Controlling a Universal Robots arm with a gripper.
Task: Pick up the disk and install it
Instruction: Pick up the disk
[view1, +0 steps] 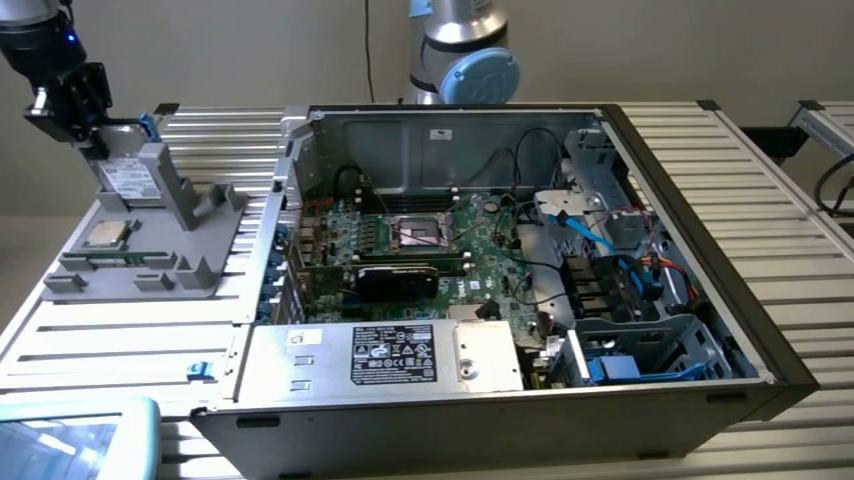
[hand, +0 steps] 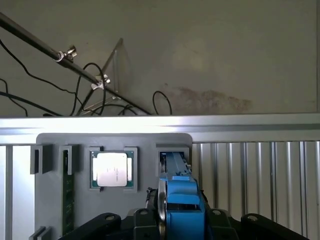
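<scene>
Your hand (view1: 96, 140) sits at the top edge of the disk (view1: 130, 178), clamped on it. The disk stands upright on its edge in a slot at the 12 o'clock end of the grey holder (view1: 174, 265), label facing out, its blue frame showing along the top (in the wrist view you see it edge-on, the blue end right under the hand). The holder lies on the slatted surface (view1: 120, 340) at about 9 o'clock of the open case (view1: 714, 255) in the exterior view, just beside its wall. A square chip (view1: 107, 233) lies flat in the holder at 6 o'clock of the disk, near it but not touching. Inside the case you see the board and cables, with a silver box (view1: 400, 355) at its 6 o'clock edge. The arm's base (view1: 461, 50) rises at the case's 12 o'clock.
</scene>
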